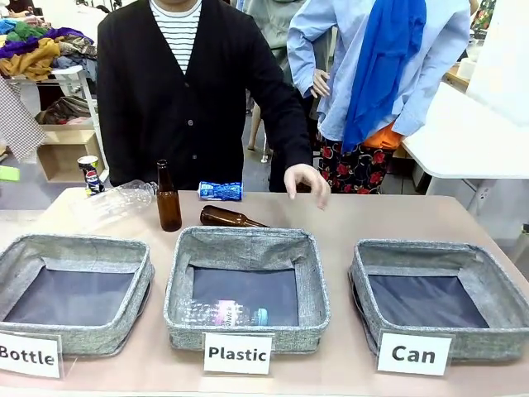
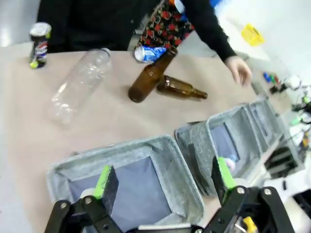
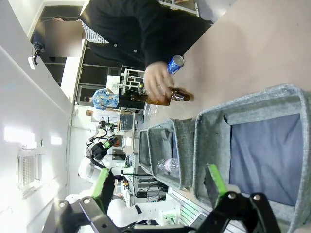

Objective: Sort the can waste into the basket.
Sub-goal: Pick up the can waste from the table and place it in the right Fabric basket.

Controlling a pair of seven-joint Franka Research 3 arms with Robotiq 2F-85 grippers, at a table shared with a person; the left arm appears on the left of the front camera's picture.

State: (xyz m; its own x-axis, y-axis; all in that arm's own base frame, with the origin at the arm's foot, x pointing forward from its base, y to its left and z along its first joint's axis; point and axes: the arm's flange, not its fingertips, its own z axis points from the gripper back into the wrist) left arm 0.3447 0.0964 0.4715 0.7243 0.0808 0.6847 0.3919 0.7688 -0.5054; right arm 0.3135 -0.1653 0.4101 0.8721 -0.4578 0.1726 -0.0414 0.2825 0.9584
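The bright blue crushed can (image 1: 220,191) lies at the table's far edge in front of the person. The dark can (image 1: 91,174) stands at the far left corner. The grey "Can" basket (image 1: 430,250) sits at the near right with nothing in it. In the left wrist view my left gripper (image 2: 164,179) is open above the "Bottle" bin (image 2: 167,145), far from the blue can (image 2: 150,52) and the dark can (image 2: 39,43). In the right wrist view my right gripper (image 3: 158,187) is open, hovering beside the basket (image 3: 214,131). The blue can (image 3: 175,63) lies beyond the person's hand (image 3: 158,80).
One brown bottle (image 1: 169,198) stands upright and another (image 1: 230,217) lies behind the "Plastic" bin (image 1: 248,240), which holds a clear bottle (image 1: 223,314). A clear plastic bottle (image 1: 116,203) lies at the far left. The person's hand (image 1: 306,182) hovers over the far edge.
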